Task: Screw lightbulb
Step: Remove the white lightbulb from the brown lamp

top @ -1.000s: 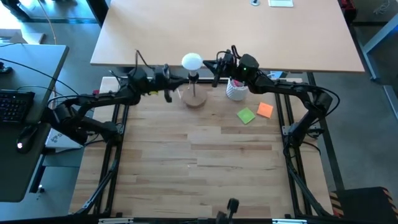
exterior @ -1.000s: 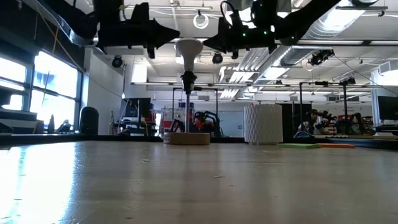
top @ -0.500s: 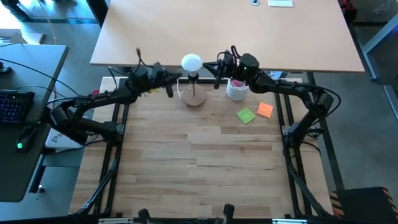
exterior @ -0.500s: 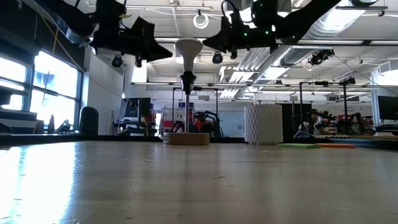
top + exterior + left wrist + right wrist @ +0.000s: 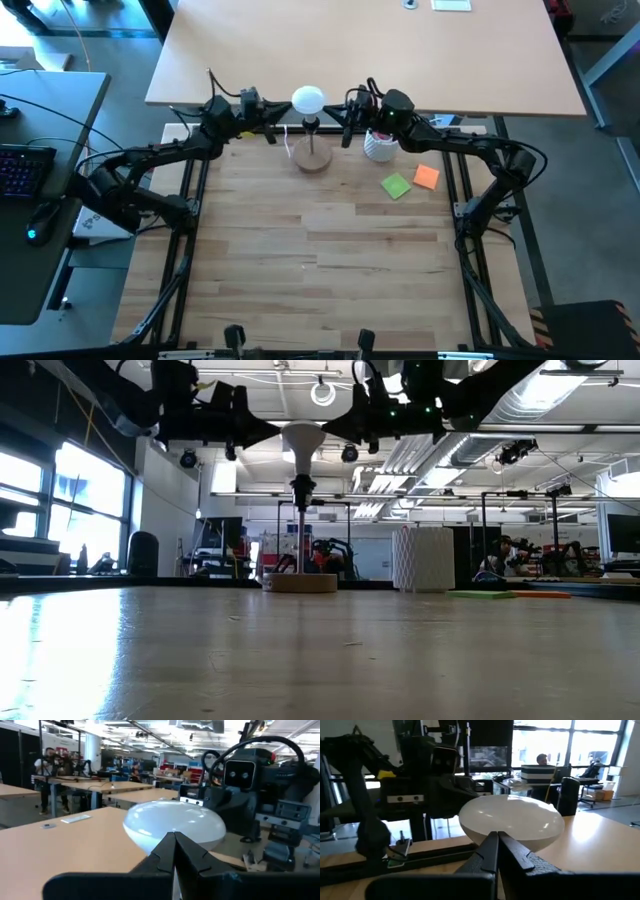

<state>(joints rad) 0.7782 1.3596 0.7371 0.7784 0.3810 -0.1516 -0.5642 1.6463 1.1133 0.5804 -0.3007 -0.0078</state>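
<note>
A: Where is the lightbulb (image 5: 308, 99)?
B: Upright atop the wooden stand (image 5: 313, 160), at the counter's (image 5: 330, 260) far edge.
A: And the jaws?
B: Left gripper (image 5: 279, 128) and right gripper (image 5: 337, 126) flank it, closed, empty.

The wooden table (image 5: 320, 270) is carrying a few things along its far edge. A round wooden stand (image 5: 313, 160) is sitting there, and a white cup (image 5: 379, 147) is standing just beside it. A green note (image 5: 396, 186) and an orange note (image 5: 427, 177) are lying near the cup, close to each other.
</note>
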